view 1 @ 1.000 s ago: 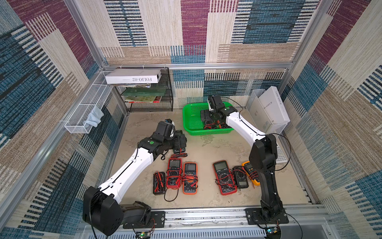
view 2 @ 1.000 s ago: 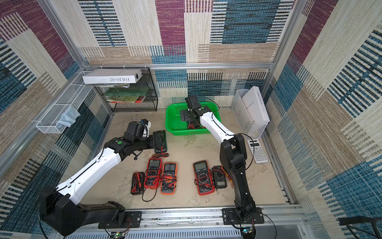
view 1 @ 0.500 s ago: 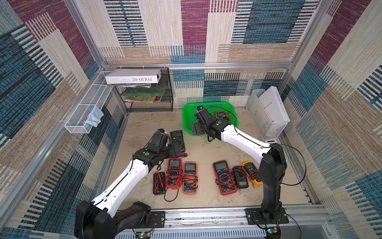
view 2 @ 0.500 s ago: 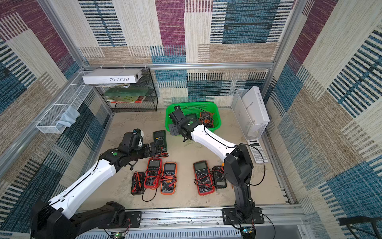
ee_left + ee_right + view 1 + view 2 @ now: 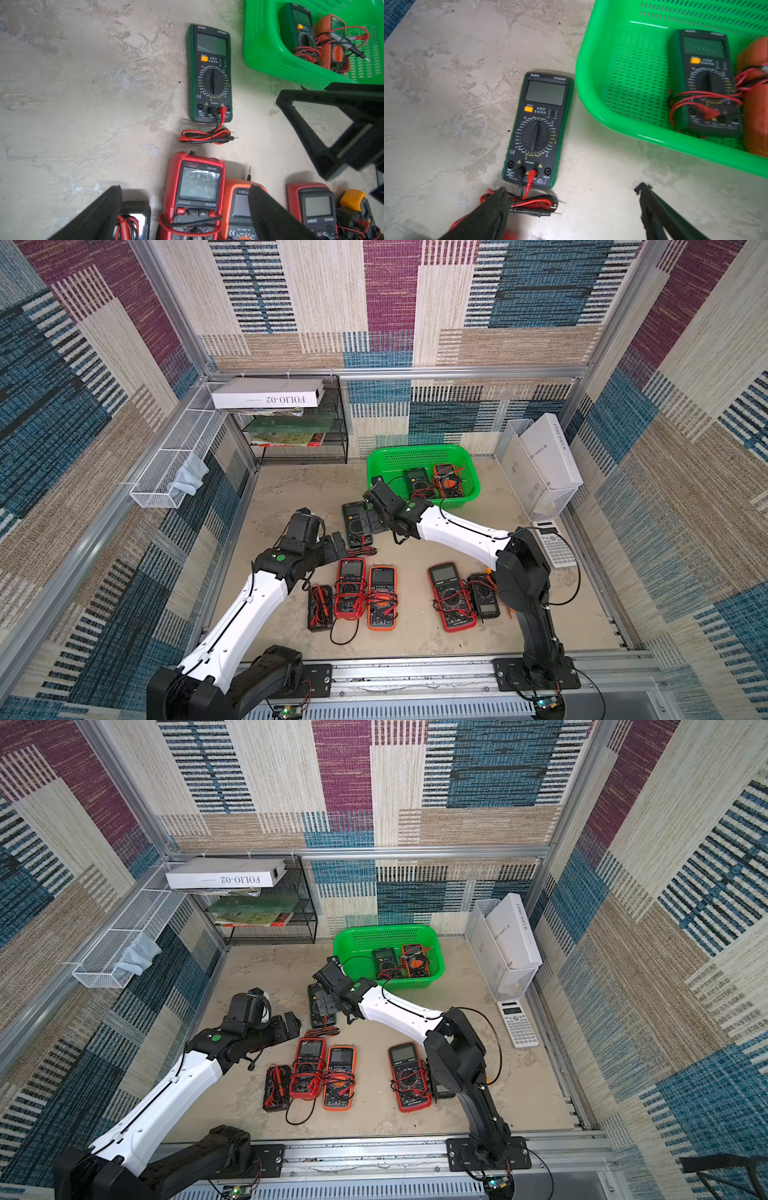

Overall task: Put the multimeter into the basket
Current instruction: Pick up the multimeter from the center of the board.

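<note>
I am holding my right gripper [image 5: 572, 190] spread wide with nothing between its fingers. It is hovering low over the table [image 5: 436, 104], at the plug end of the dark green multimeter [image 5: 537, 131]. In the right wrist view one finger is showing over the coiled red and black leads [image 5: 535, 204], and I cannot tell whether it is touching them.

The multimeter is lying flat and face up on the table. It is just outside the basket [image 5: 591, 97], beside the basket's front left corner as a top view shows it, and not in it. Inside the basket a second green multimeter [image 5: 417, 481] and an orange multimeter [image 5: 446, 483] are sitting side by side, with their leads draped over them.

My left gripper [image 5: 337, 543] is also standing open and empty. It is hanging close to the coiled leads, between the dark green multimeter and the row of multimeters [image 5: 381, 597] lying along the front of the table.

Farther out, a calculator [image 5: 555, 547] is lying by the right wall. A black mesh rack [image 5: 299, 435] is standing at the back left with a white box [image 5: 266, 396] on top. A white wire basket [image 5: 166, 472] is hanging on the left wall.
</note>
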### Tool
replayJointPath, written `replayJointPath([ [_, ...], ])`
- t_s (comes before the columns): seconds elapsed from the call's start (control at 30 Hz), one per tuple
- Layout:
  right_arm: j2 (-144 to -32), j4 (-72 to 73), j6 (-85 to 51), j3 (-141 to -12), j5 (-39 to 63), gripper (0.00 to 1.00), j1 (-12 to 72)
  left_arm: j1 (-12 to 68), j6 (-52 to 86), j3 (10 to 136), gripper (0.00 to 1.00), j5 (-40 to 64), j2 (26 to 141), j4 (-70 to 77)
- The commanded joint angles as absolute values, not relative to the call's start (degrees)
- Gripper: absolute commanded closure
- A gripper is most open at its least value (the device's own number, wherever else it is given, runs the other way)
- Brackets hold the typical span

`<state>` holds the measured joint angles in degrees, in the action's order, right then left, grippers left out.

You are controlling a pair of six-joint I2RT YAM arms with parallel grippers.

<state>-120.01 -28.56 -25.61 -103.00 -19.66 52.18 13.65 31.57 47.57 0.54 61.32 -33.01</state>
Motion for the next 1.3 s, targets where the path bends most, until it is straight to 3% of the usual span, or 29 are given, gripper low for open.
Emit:
replayJointPath([
  [0.0,-121.97,-27.1,-27.66,-104.34,-17.56,0.01,52.79,11.15,33.73,46.82,0.0,4.2,61.23,-33.34],
  [0.47,-130.08,-25.71,-31.46,-108.56,-16.61,0.0,53.78,2.84,36.36,45.53,0.0,12.47,61.18,-31.82],
  [1.27,-142.97,-32.65,-31.99,-123.27,-17.43,0.01,54.13,0.75,34.49,46.09,0.0,12.96,60.64,-32.6],
])
